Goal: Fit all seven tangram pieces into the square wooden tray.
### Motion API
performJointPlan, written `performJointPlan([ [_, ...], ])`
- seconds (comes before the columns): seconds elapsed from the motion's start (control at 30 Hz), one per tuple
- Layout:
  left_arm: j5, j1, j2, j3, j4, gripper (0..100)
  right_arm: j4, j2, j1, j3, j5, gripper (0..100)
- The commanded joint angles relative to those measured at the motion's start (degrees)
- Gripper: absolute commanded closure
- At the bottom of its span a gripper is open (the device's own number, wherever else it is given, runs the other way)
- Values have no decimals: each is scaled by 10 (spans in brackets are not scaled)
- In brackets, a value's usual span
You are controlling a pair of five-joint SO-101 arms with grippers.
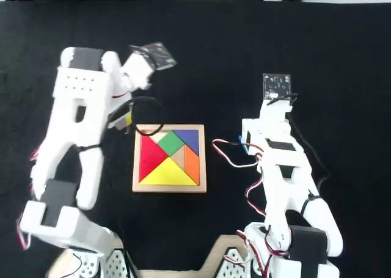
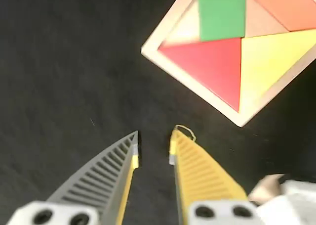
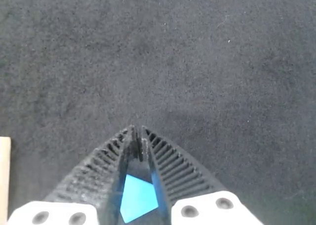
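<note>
The square wooden tray (image 1: 135, 168) lies in the middle of the black mat. In it sit a red triangle (image 1: 149, 157), a yellow triangle (image 1: 169, 174), a green square (image 1: 171, 143), a blue piece (image 1: 189, 139) and an orange piece (image 1: 192, 163), and two empty triangular slots show pale wood. My left gripper (image 2: 154, 136) hovers over bare mat just off the tray's corner (image 2: 192, 81), beside the red triangle (image 2: 212, 67). It is open by a narrow gap and holds nothing. My right gripper (image 3: 136, 131) is shut over bare mat with nothing between its tips.
The left arm (image 1: 79, 119) stands tall at the tray's left side. The right arm (image 1: 281, 162) is folded back on the tray's right side. A pale wooden edge (image 3: 4, 175) shows beside the right gripper. Black mat surrounds the tray.
</note>
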Motion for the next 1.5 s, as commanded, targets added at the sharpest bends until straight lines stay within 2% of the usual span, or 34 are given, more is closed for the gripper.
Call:
performJointPlan([
  [0.0,143,-33,-103,100,-40,900,-11,0,-10,-34,3,975],
  [0.13,249,-43,-207,256,-147,900,-10,0,-7,-34,2,975],
  [0.33,343,-3,-476,490,-256,897,-6,-4,-6,-31,2,975],
  [0.47,421,-29,-622,640,-360,838,-6,-4,-6,-30,2,960],
  [0.67,432,-95,-589,717,-455,798,0,-4,-6,-29,5,873],
  [0.87,433,-82,-510,825,-623,798,18,-5,-6,-34,3,875],
  [1.13,430,-62,-505,880,-707,798,23,-23,-4,-35,6,875],
  [1.2,430,-65,-505,879,-709,798,75,-51,5,-52,13,874],
  [1.33,433,-66,-505,879,-709,798,274,-88,23,-189,46,872],
  [1.4,430,-66,-505,879,-709,798,368,-76,21,-276,113,872],
  [1.47,428,-66,-505,879,-709,798,449,-39,18,-353,214,873],
])
